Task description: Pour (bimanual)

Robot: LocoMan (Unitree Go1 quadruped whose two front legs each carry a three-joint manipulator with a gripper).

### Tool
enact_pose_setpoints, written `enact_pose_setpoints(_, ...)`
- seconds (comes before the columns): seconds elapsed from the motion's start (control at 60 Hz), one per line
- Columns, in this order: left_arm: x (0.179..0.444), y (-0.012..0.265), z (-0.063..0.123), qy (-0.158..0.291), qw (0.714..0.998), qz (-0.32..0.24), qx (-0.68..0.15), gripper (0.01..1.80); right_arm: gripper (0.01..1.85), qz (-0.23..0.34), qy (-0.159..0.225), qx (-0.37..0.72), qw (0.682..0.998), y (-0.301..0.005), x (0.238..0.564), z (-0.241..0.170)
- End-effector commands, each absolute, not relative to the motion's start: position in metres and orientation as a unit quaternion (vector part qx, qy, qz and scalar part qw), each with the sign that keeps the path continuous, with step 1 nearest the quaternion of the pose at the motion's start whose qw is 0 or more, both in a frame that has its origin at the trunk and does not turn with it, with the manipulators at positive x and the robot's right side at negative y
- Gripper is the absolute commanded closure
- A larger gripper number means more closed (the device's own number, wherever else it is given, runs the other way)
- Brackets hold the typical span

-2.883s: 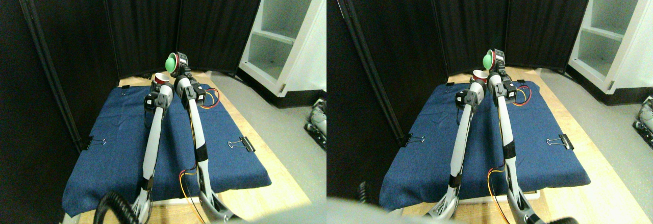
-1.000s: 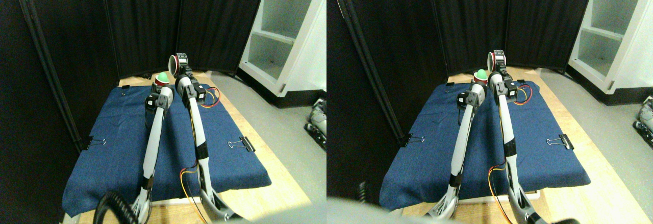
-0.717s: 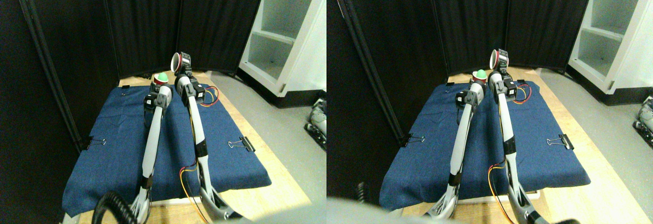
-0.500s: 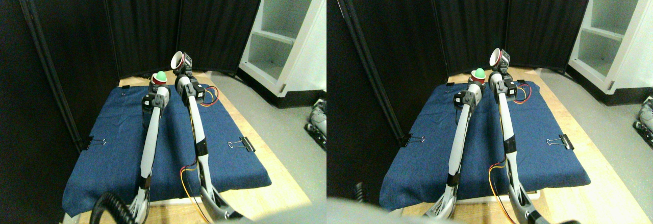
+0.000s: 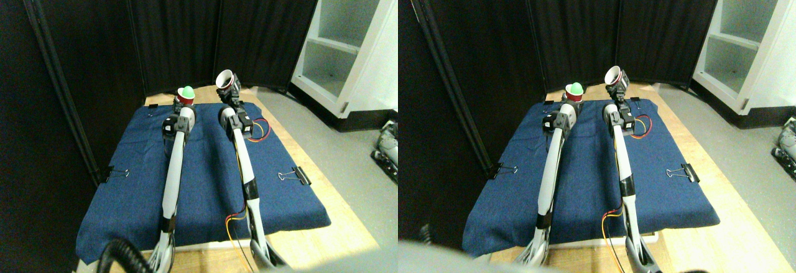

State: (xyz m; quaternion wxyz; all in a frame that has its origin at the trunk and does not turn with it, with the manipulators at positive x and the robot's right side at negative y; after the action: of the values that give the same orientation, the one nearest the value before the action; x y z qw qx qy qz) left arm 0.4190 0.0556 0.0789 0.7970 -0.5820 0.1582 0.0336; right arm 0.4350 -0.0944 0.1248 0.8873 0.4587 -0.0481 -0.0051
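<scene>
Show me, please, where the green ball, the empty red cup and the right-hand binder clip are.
green ball [image 5: 186,91], stereo pair view, its rounded top.
empty red cup [image 5: 225,79], stereo pair view, its white inside.
binder clip [image 5: 300,175], stereo pair view, its black body.

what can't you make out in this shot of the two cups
- Inside of the right red paper cup: stereo pair view, too small to tell if empty.
- How deep the green ball sits in the left red paper cup: too small.
- Both manipulator bases: cut off by the bottom edge.

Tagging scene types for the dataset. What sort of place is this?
Probably an indoor lab test bay: black curtains as backdrop, a blue cloth clipped over a wooden board, and a white shelf unit alongside.
</scene>
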Motion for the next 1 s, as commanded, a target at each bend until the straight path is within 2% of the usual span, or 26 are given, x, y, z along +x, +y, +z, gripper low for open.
enact_pose_setpoints(0.017,0.423,0.059,0.080,0.130,0.806,0.029,-0.576,1.48,1.53,-0.002,-0.063,0.472,0.879,-0.098,0.435,0.123)
enact_pose_setpoints(0.283,0.422,0.070,0.068,0.124,0.810,0.037,-0.572,1.48,1.53,-0.020,-0.065,0.488,0.870,-0.108,0.432,0.110)
enact_pose_setpoints(0.35,0.423,0.074,0.063,0.125,0.811,0.038,-0.570,1.48,1.53,-0.020,-0.066,0.512,0.856,-0.111,0.433,0.105)
enact_pose_setpoints(0.517,0.423,0.082,0.052,0.117,0.819,0.052,-0.559,1.48,1.53,-0.032,-0.066,0.532,0.844,-0.117,0.435,0.095)
enact_pose_setpoints(0.783,0.428,0.097,0.033,0.107,0.818,0.073,-0.560,1.48,1.53,-0.051,-0.068,0.543,0.835,-0.122,0.437,0.076)
enact_pose_setpoints(1.0,0.434,0.107,0.025,0.094,0.817,0.083,-0.562,1.48,1.53,-0.061,-0.064,0.555,0.827,-0.122,0.437,0.064)
